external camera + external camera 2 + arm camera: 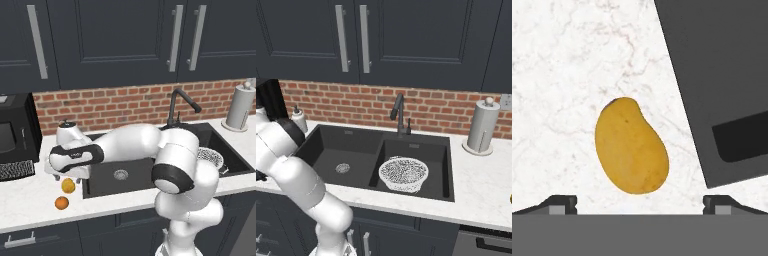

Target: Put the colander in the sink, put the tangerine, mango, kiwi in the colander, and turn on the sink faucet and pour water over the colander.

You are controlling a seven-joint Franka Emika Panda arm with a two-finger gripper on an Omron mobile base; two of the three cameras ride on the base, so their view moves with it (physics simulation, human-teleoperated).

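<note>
The arm is hiding most of the colander (215, 157) in the left base view, and the hand is just above the mango there.

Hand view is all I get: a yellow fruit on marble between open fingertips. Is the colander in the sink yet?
Observer: Yes, the colander sits in the right basin of the sink, with no fruit in it.
Operator: Any other fruit near this one?
Observer: The tangerine lies on the counter close to the mango, nearer the counter's front edge.
Operator: Is water running?
Observer: No stream shows at the sink faucet.
</note>
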